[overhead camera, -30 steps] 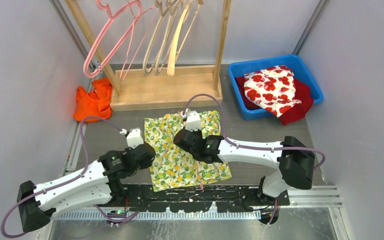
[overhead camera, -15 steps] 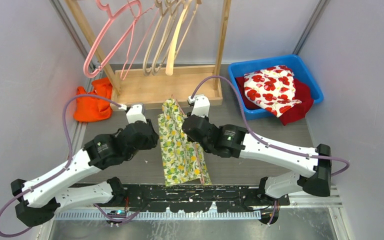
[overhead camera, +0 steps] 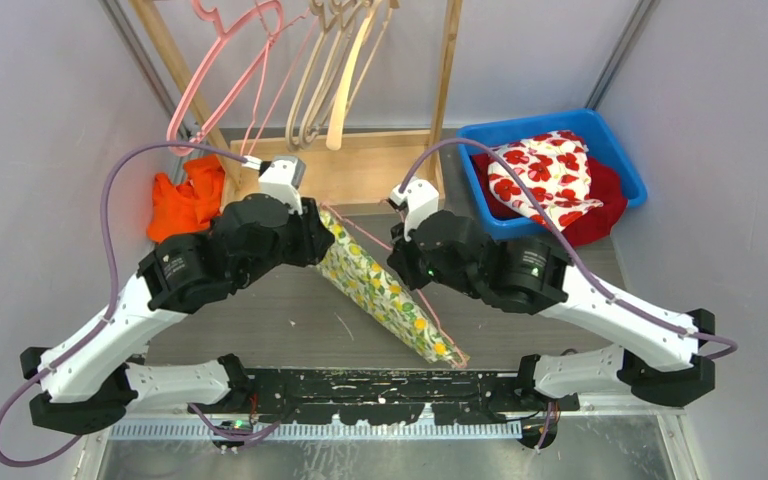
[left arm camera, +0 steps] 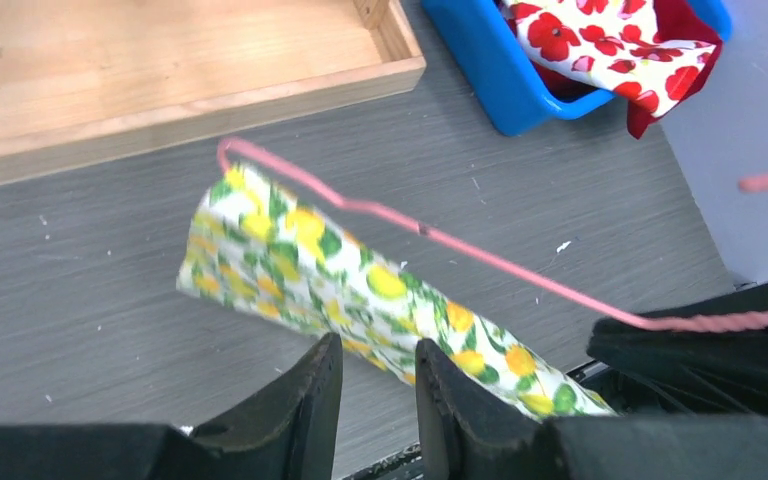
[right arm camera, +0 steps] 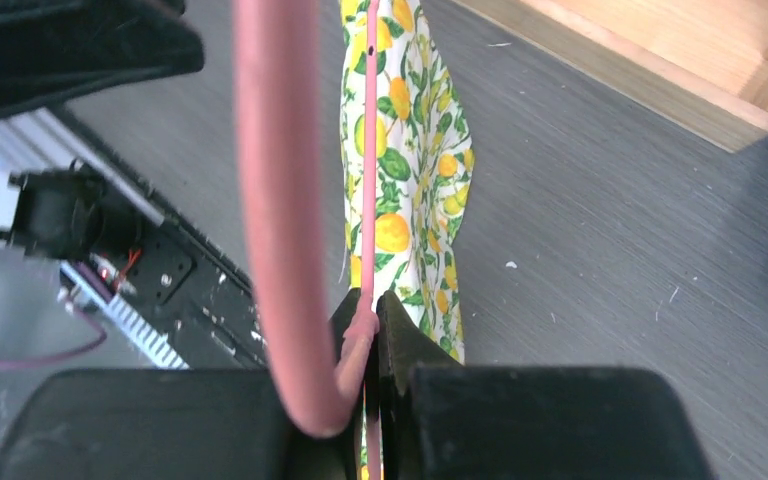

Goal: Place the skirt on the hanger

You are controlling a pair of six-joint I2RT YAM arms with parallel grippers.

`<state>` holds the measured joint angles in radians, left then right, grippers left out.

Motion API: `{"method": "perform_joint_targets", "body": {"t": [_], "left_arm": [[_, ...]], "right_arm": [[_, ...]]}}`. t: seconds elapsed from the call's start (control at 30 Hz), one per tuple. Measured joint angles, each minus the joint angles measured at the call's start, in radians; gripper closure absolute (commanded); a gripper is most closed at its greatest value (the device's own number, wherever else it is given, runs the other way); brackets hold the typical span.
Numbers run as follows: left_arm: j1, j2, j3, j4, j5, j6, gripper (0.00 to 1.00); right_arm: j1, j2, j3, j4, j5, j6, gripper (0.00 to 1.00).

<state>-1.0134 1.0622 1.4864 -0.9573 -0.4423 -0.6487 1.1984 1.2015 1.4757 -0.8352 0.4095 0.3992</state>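
We are seeing the lemon-printed yellow, green and white fabric skirt (overhead camera: 380, 290) hanging folded over the thin pink wire hanger (left arm camera: 480, 255) at the centre of the top view, running diagonally from the upper left down towards the lower right above the grey wood-grain table (overhead camera: 290, 320). The right gripper (right arm camera: 368, 310) is pinching the hanger's wire tightly between its black fingers, with the skirt draping just beyond them. The left gripper (left arm camera: 380, 365) is hovering over the skirt's lower edge with its fingers slightly parted and nothing clamped between them. Behind, at upper centre, the light wooden rack base (overhead camera: 360, 170) is standing with pale hangers (overhead camera: 330, 90) above it. An orange cloth (overhead camera: 185, 200) is lying at the left, and a blue plastic bin (overhead camera: 520, 230) holding a red poppy-print cloth (overhead camera: 545, 175) is sitting at the upper right.
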Motion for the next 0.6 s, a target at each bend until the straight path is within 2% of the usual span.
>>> {"method": "perform_joint_targets", "body": {"t": [0.17,0.3,0.43,0.6], "left_arm": [[0.000,0.007,0.017,-0.025,0.066,0.060,0.66],[0.000,0.023,0.026,-0.039,0.115,0.107,0.67],[0.000,0.025,0.027,-0.050,0.129,0.119,0.67],[0.000,-0.016,0.027,-0.066,0.082,0.111,0.67]], "right_arm": [[0.000,-0.075,-0.008,-0.056,-0.148,-0.068,0.99],[0.002,-0.124,-0.010,-0.091,-0.198,-0.096,0.99],[0.002,-0.125,-0.008,-0.113,-0.183,-0.101,0.99],[0.004,-0.062,0.071,-0.205,-0.065,-0.094,0.99]]}}
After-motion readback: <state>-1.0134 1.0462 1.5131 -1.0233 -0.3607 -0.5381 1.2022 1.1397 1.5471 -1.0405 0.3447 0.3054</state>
